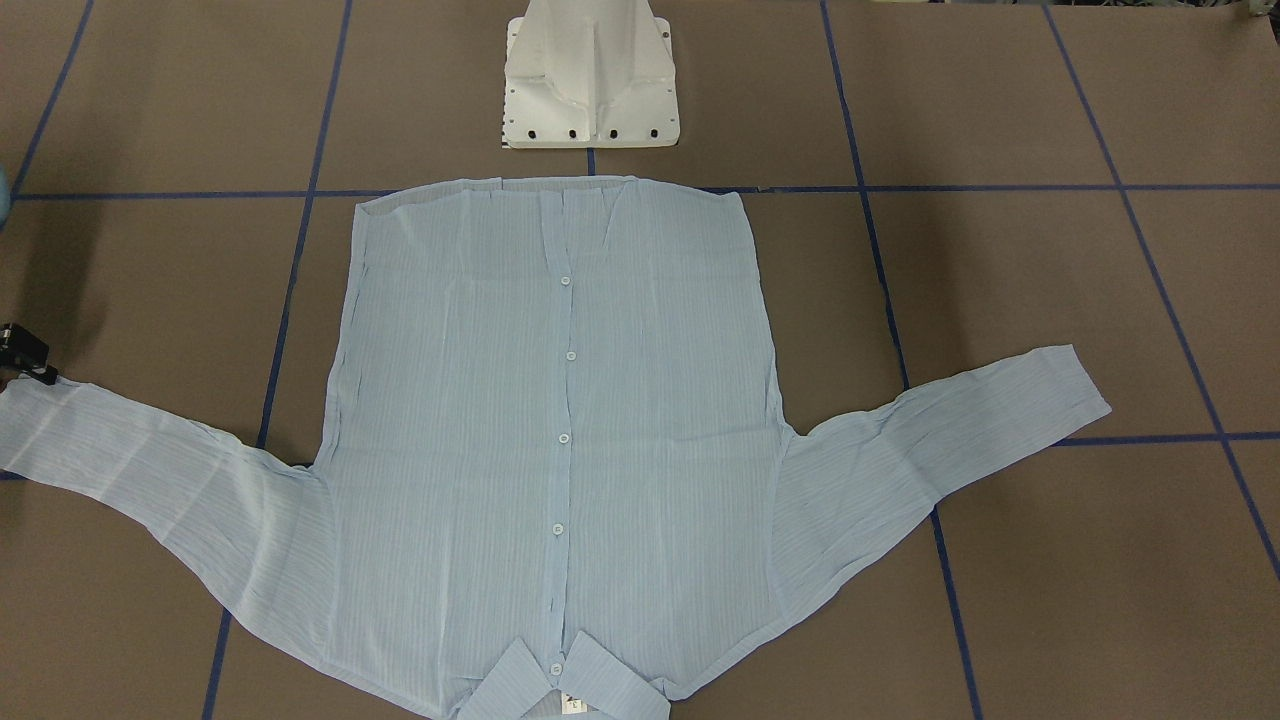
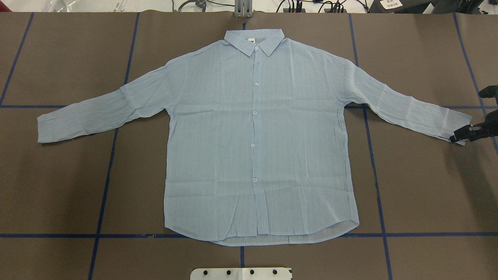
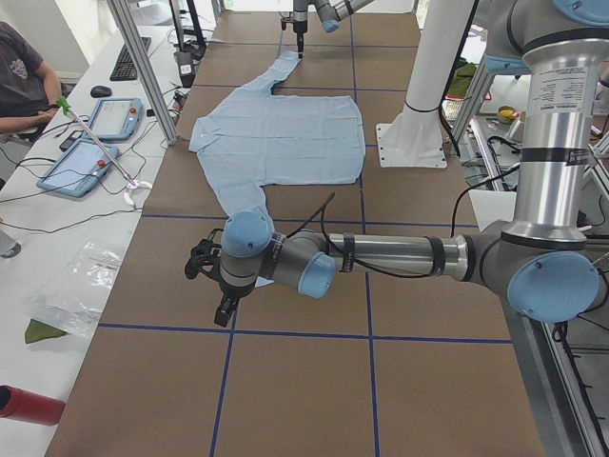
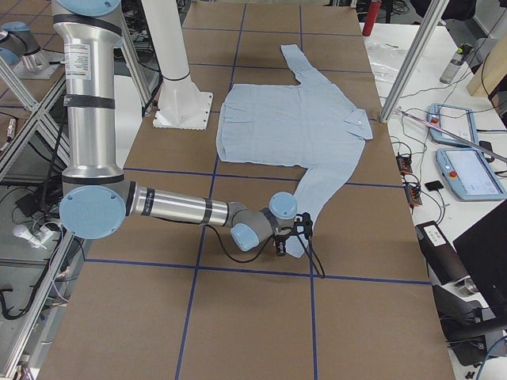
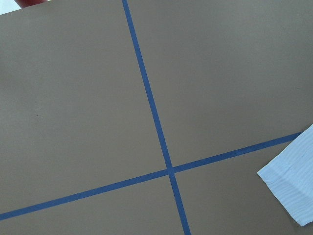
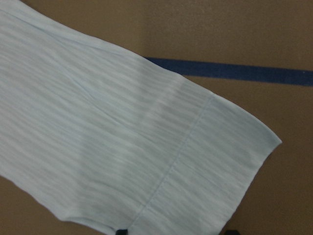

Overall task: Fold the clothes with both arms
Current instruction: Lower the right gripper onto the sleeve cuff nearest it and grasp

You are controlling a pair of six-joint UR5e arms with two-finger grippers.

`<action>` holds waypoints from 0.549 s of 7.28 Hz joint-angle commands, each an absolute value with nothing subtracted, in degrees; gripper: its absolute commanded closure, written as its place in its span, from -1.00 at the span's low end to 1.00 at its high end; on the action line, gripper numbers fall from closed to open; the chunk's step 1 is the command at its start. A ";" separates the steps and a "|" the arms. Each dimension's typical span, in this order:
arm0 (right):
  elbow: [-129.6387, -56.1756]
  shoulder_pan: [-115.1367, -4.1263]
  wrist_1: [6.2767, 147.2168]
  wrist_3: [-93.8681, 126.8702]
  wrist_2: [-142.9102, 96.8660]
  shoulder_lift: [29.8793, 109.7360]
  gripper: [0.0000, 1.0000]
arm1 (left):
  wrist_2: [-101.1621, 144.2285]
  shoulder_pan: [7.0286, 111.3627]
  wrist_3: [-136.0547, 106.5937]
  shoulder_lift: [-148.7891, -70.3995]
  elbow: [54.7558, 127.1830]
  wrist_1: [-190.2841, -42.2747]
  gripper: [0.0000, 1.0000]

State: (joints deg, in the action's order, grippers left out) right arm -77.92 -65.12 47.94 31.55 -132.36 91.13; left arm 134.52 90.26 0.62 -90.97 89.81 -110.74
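Observation:
The light blue striped shirt (image 2: pixel 256 140) lies flat and buttoned on the brown table, collar (image 2: pixel 253 41) at the far side and both sleeves spread out. My right gripper (image 2: pixel 469 133) sits low at the end of the right sleeve (image 2: pixel 408 107). In the right wrist view the cuff (image 6: pixel 210 161) fills the frame and two dark fingertips (image 6: pixel 122 231) stand apart at the bottom edge, so it is open. My left gripper (image 3: pixel 226 307) hangs over bare table just beyond the left sleeve's end; it is open. A cuff corner (image 5: pixel 293 186) shows in the left wrist view.
The white pedestal base (image 1: pixel 590 80) stands at the robot's side of the shirt hem. Blue tape lines (image 2: pixel 105 186) grid the table. Past the far edge are a desk with tablets (image 3: pixel 95 143), a seated person (image 3: pixel 24 81) and metal frame posts (image 4: pixel 412 55).

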 commanded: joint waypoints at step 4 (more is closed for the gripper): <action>-78.84 -65.48 48.60 31.46 -132.80 91.93 -0.48 | 134.56 90.26 0.62 -90.97 89.91 -110.74 -1.00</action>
